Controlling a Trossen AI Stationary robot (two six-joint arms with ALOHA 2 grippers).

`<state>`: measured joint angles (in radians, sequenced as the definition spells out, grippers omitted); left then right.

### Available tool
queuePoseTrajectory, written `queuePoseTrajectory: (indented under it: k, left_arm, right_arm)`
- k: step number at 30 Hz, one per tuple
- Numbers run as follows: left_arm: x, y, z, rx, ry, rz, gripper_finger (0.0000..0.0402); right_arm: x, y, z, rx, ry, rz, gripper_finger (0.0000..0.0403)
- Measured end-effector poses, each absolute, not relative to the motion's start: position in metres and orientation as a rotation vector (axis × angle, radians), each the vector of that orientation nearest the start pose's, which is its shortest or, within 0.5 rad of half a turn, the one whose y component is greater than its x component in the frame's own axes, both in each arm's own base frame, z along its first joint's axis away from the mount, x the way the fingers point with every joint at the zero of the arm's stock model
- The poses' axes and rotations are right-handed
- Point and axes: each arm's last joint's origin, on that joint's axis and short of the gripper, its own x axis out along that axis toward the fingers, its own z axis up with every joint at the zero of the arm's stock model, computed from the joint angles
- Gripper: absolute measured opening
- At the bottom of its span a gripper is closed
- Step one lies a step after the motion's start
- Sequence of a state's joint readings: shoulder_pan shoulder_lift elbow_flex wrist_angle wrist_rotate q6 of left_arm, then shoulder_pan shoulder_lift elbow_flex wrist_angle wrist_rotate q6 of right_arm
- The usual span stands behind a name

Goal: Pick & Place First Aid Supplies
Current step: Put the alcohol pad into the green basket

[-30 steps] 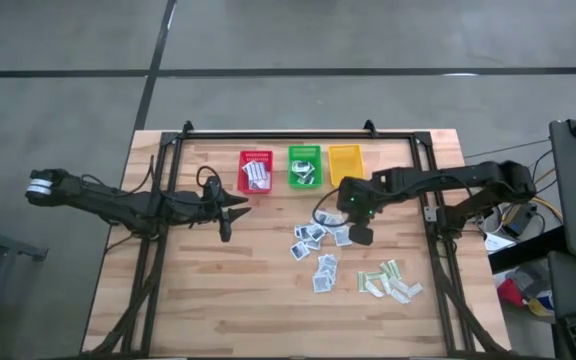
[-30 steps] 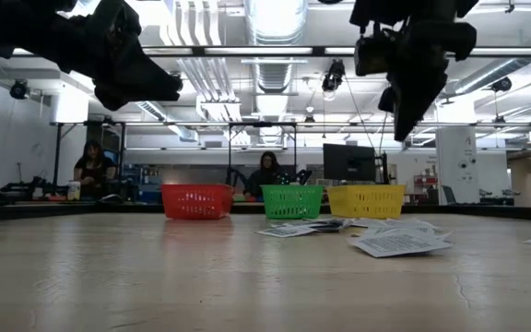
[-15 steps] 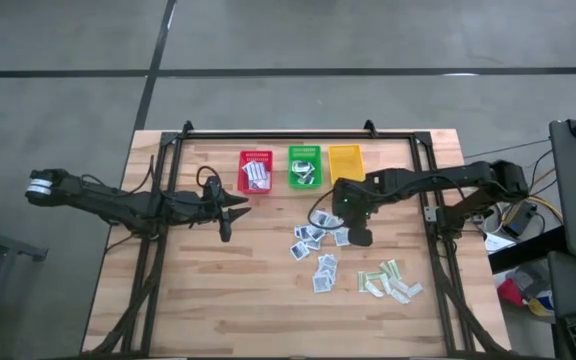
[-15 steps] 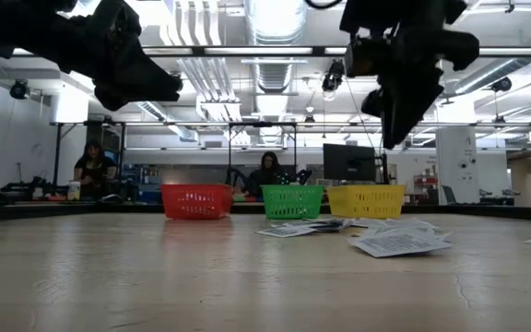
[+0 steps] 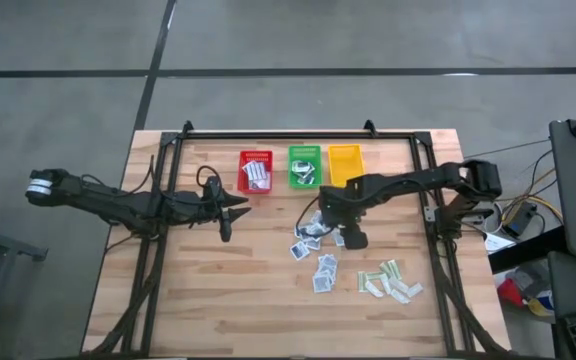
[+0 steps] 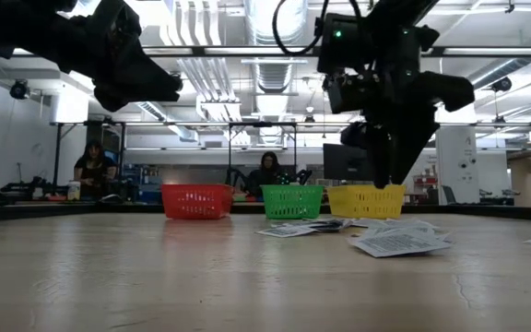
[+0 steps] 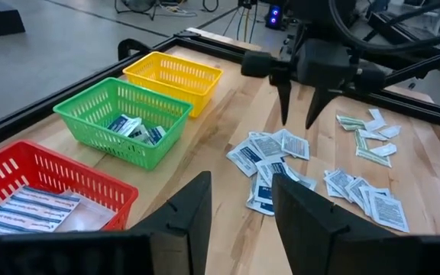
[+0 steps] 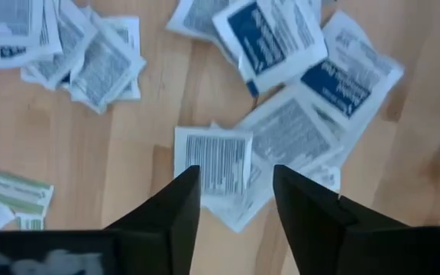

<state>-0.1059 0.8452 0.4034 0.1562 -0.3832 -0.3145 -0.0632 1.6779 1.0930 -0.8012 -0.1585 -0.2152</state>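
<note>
Small square white-blue packets [image 5: 316, 250] lie loose on the wooden table, right of its middle. Pale green-beige strips [image 5: 389, 281] lie nearer the right edge. My right gripper [image 7: 297, 116] points down just above the far end of the white-blue pile. It is open, and in its wrist view its fingers stand over a barcode-side packet [image 8: 213, 159] without touching it. My left gripper [image 7: 241, 208] waits open above the table's left half, facing the baskets. The red basket [image 5: 255, 172] holds oblong blue-striped packets [image 7: 27, 208]. The green basket [image 5: 304, 165] holds a few white-blue ones [image 7: 134, 128].
A yellow basket [image 5: 345, 162] stands right of the green one in the row at the table's far edge. A dark frame rail [image 5: 278, 135] runs behind the baskets. Two people [image 6: 267, 171] sit at desks in the room beyond.
My right gripper has come down toward the white-blue packets and a little toward the table's left, rolling about its own axis. Its fingers, shut a second ago, have opened. The packets have not moved.
</note>
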Motion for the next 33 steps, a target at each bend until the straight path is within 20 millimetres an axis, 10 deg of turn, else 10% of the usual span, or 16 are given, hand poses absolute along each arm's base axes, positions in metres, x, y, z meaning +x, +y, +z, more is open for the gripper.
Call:
queuePoseTrajectory:
  k: [33]
  left_arm:
    - [0.182,-0.009,0.222,-0.236,0.249,0.319,0.0133]
  right_arm:
    - [0.323,-0.01,0.141,-0.059,1.483,0.284,0.013]
